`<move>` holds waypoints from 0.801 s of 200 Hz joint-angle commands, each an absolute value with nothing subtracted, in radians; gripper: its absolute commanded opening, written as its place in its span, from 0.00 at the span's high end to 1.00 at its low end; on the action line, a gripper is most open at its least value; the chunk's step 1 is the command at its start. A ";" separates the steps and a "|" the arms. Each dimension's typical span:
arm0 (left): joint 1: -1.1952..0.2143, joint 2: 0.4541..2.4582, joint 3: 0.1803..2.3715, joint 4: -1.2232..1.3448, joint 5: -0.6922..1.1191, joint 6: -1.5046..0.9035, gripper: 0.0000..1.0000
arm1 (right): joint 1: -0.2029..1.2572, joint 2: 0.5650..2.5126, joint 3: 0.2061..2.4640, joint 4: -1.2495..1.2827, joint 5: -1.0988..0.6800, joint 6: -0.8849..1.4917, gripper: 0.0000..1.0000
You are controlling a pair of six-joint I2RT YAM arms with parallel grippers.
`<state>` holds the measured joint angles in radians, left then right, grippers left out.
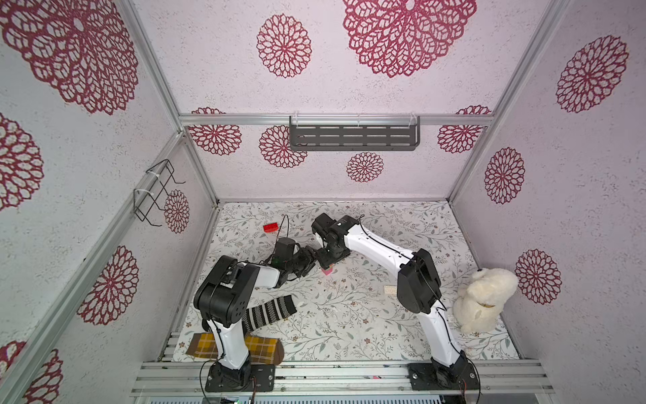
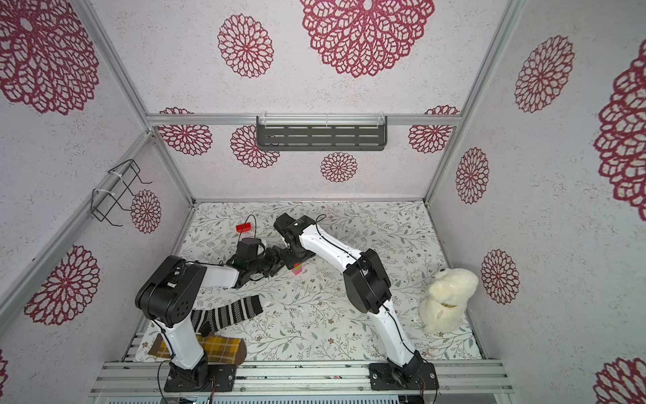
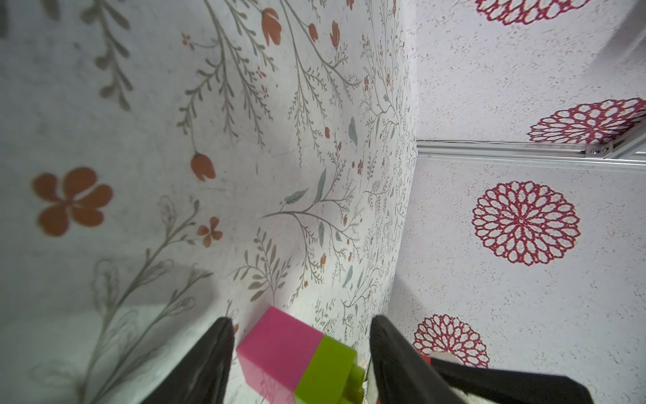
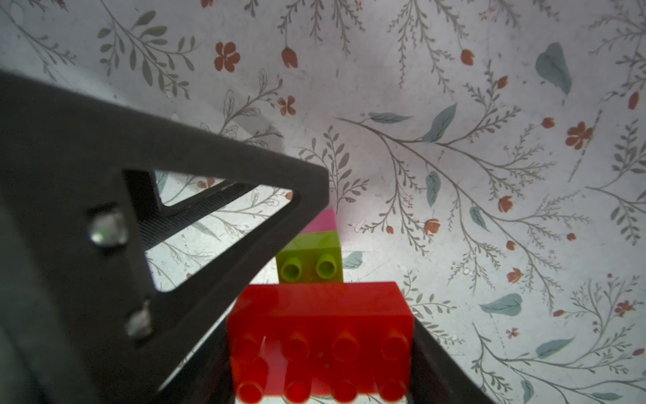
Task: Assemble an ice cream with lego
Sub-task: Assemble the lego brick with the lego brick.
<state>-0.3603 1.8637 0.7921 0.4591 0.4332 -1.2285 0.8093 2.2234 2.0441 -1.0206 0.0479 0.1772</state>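
Observation:
A stem of pink and lime-green lego bricks (image 1: pixel 327 271) (image 2: pixel 297 269) is near the middle of the floral table. My left gripper (image 3: pixel 301 319) (image 1: pixel 314 260) reaches in from the left, turned on its side. It is open, with the stem (image 3: pixel 290 346) between its fingers and a narrow gap on each side. My right gripper (image 4: pixel 320 314) (image 1: pixel 332 260) points down, shut on a red oblong brick (image 4: pixel 320 307) by its ends, studs toward the camera. The stem's green studs (image 4: pixel 309 267) show just past that brick. A second red brick (image 1: pixel 270 227) lies far left, and a white brick (image 1: pixel 390 290) by the right arm.
A striped sock (image 1: pixel 269 311) and a yellow plaid sock (image 1: pixel 258 346) lie by the left arm's base. A white plush toy (image 1: pixel 484 297) sits at the right wall. A grey shelf (image 1: pixel 353 136) hangs on the back wall, a wire rack (image 1: pixel 153 192) on the left.

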 commanded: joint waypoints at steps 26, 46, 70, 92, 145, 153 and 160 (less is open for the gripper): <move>-0.368 1.876 0.807 0.476 0.455 -1.217 0.34 | 0.812 2.230 2.070 -0.994 0.032 0.181 0.82; -0.368 1.876 0.807 0.474 0.454 -1.217 0.34 | 0.819 2.235 2.075 -0.996 0.025 0.181 0.82; -0.368 1.876 0.807 0.473 0.454 -1.219 0.34 | 0.824 2.235 2.080 -1.000 0.025 0.181 0.82; -0.368 1.876 0.809 0.472 0.456 -1.219 0.34 | 0.827 2.237 2.082 -0.998 0.023 0.180 0.82; -0.368 1.876 0.808 0.474 0.456 -1.218 0.34 | 0.824 2.278 2.116 -1.011 0.026 0.176 0.82; -0.368 1.876 0.809 0.474 0.456 -1.217 0.34 | 0.822 2.282 2.117 -1.009 0.025 0.174 0.82; -0.368 1.875 0.808 0.474 0.457 -1.216 0.34 | 0.821 2.284 2.118 -1.008 0.025 0.173 0.82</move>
